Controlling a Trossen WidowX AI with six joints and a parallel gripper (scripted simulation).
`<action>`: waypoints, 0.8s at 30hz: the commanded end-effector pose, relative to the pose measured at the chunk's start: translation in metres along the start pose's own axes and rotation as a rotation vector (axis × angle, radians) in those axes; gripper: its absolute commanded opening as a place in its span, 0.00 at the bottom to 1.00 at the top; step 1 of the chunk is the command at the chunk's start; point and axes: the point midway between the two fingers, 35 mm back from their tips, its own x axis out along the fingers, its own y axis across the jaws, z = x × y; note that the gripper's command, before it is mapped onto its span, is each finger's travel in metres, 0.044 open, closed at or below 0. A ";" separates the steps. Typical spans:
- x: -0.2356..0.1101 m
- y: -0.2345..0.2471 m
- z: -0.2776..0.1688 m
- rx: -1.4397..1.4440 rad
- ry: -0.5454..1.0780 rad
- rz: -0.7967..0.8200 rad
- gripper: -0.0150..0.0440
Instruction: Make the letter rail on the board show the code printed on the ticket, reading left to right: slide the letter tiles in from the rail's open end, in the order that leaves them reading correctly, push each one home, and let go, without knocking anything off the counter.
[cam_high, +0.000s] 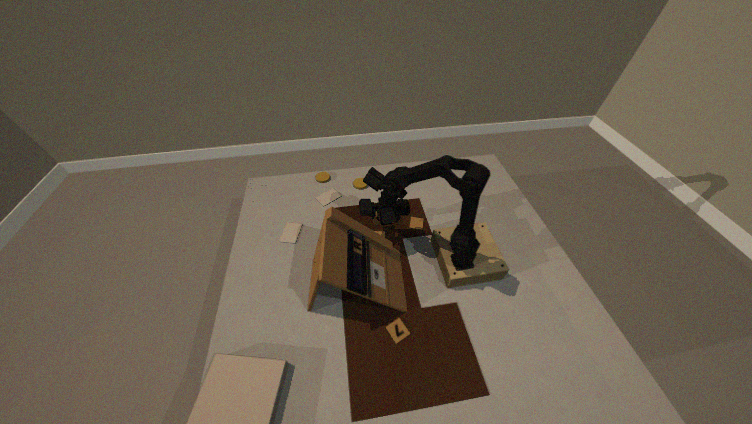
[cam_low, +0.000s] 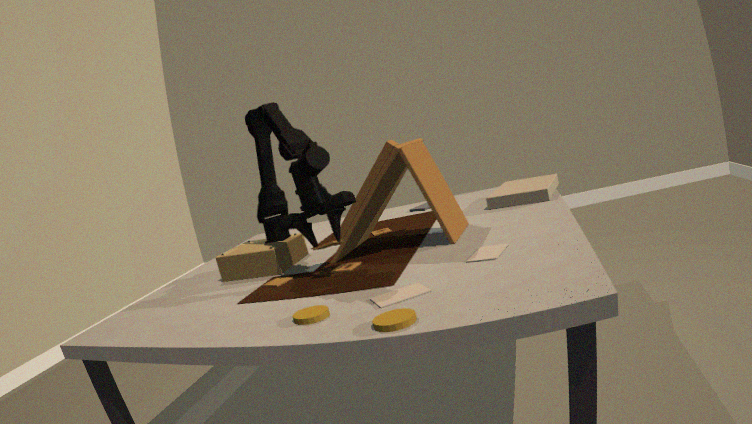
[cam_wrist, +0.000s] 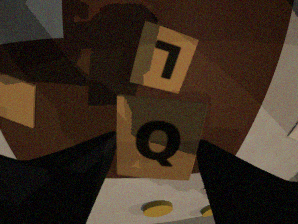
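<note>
My gripper (cam_low: 327, 243) (cam_wrist: 157, 142) is shut on the Q tile (cam_wrist: 157, 142), its letter facing the wrist camera, low beside the board's lower edge. The tilted board (cam_high: 332, 247) (cam_low: 432, 189) carries a dark rail (cam_high: 357, 276) with one tile (cam_high: 357, 243) in its upper part in the top view; its letter is hard to read. The ticket (cam_high: 377, 276) on the board is too small to read. A tile with an angular letter, L or 7, (cam_wrist: 164, 59) (cam_low: 347, 267) lies on the mat. Another tile (cam_high: 416, 223) (cam_low: 279, 282) lies near the arm's base. A third loose tile (cam_high: 398, 330) (cam_low: 380, 231) lies beyond the board's other end.
The dark brown mat (cam_high: 416, 368) (cam_low: 384, 276) runs under the board. Two yellow discs (cam_high: 322, 176) (cam_low: 394, 319) and two pale cards (cam_high: 291, 232) (cam_low: 487, 252) lie on the counter. A pale block (cam_high: 239, 387) (cam_low: 521, 190) sits at the far end from the discs.
</note>
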 end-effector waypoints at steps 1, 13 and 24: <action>-0.009 -0.012 -0.005 0.060 0.045 -0.030 0.25; -0.035 -0.043 -0.009 0.234 0.129 -0.130 0.25; -0.067 -0.074 -0.010 0.421 0.185 -0.261 0.25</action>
